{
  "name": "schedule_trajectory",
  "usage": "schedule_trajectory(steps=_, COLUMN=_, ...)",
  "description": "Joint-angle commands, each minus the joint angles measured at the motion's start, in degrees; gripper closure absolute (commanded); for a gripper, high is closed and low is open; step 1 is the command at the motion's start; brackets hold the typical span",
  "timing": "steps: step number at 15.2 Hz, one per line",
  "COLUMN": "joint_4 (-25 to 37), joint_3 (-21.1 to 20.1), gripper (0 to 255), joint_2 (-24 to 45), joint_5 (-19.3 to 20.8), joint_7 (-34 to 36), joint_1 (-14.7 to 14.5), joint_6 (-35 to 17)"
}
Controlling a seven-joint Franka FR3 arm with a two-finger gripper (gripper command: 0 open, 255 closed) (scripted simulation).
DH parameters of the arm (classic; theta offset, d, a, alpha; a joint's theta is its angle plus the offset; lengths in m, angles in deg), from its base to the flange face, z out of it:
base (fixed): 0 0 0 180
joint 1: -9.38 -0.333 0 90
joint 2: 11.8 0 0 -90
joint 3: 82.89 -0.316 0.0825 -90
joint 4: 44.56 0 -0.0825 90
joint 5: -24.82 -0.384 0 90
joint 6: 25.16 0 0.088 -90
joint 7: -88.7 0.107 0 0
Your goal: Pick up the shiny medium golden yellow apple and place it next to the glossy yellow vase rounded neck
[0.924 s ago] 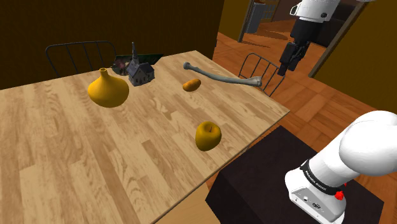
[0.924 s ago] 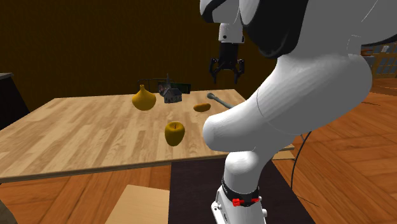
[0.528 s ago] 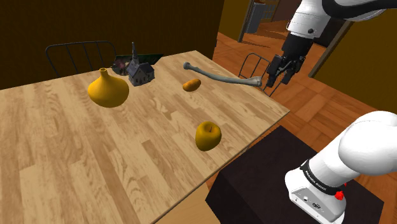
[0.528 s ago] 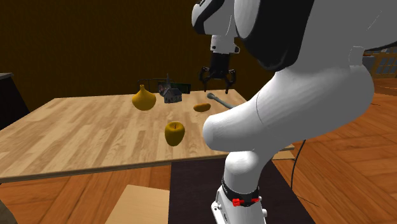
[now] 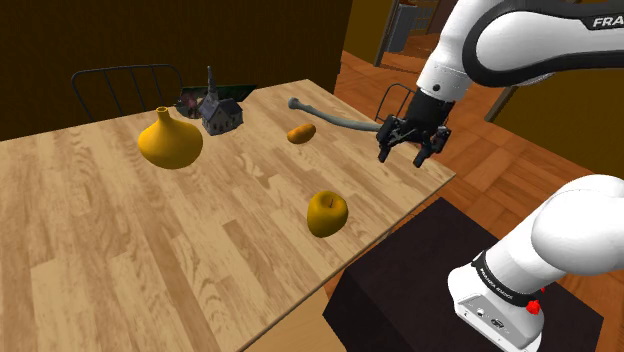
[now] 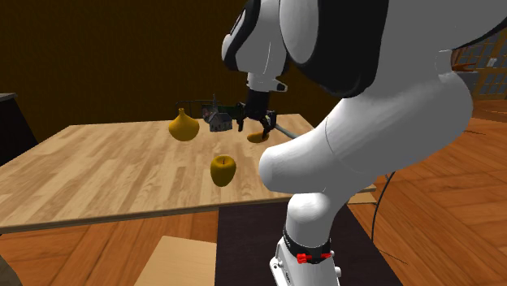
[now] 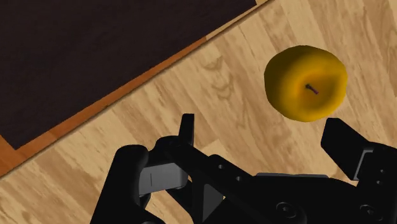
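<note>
Golden-yellow, the apple (image 7: 306, 83) rests on the table (image 5: 120, 230), below our pincer (image 5: 402, 158) and off to one side, untouched. The pincer's fingers stand apart and empty. We judge this the approach (nothing gripped yet): next we should centre over the apple and descend around it, the vase (image 5: 168, 140) lying farther beyond.

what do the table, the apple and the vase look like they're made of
The table looks like light matte wood: plank seams and grain lines show. The apple has smooth golden-yellow skin with a faint sheen; real or plastic, unclear. The vase is smooth yellow with a soft highlight, perhaps glazed ceramic.
</note>
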Motion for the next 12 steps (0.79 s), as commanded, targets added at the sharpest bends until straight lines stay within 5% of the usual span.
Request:
schedule_trajectory(steps=1, joint_4=-1.3, joint_3=-3.5, gripper=0, joint_2=1.4, joint_5=-3.6, joint_7=6.8, joint_1=-0.1, joint_6=-4.4)
schedule_trajectory(steps=7, joint_4=-0.8, joint_3=-14.5, gripper=0, joint_2=12.2, joint_5=-11.7, joint_7=25.3, joint_1=1.8, joint_6=-19.8)
schedule_trajectory(steps=12, joint_4=1.3, joint_3=-21.0, gripper=0, joint_2=21.0, joint_5=-13.3, joint_7=35.7, joint_1=4.6, joint_6=-29.6)
